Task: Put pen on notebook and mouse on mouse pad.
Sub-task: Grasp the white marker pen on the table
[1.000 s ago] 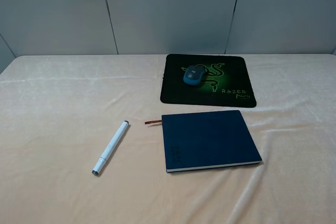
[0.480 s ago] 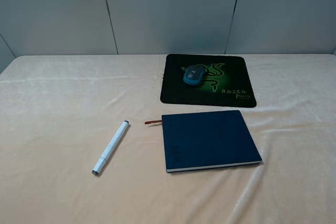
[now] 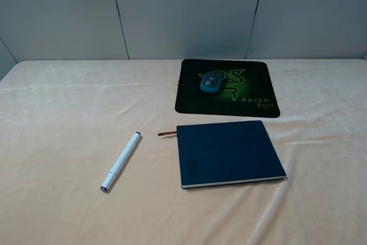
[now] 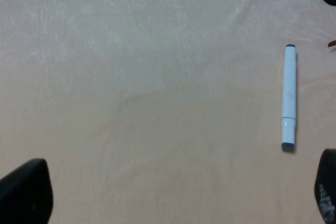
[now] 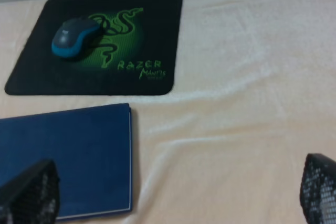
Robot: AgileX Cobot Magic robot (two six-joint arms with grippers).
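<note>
The white pen [image 3: 121,162] lies on the tablecloth, to the left of the navy notebook [image 3: 229,152] and apart from it. The teal and grey mouse [image 3: 213,82] sits on the left part of the black mouse pad [image 3: 255,81], behind the notebook. Neither arm shows in the exterior high view. My left gripper [image 4: 176,198] is open above bare cloth, and the pen [image 4: 289,97] lies off to one side of it. My right gripper [image 5: 173,198] is open over the notebook's edge [image 5: 68,156], with the mouse [image 5: 75,36] and mouse pad [image 5: 152,30] beyond.
A cream cloth [image 3: 63,113] covers the whole table, with slight wrinkles near the notebook. The reddish ribbon bookmark [image 3: 167,133] pokes out from the notebook's back left corner. Grey wall panels [image 3: 183,10] stand behind the table.
</note>
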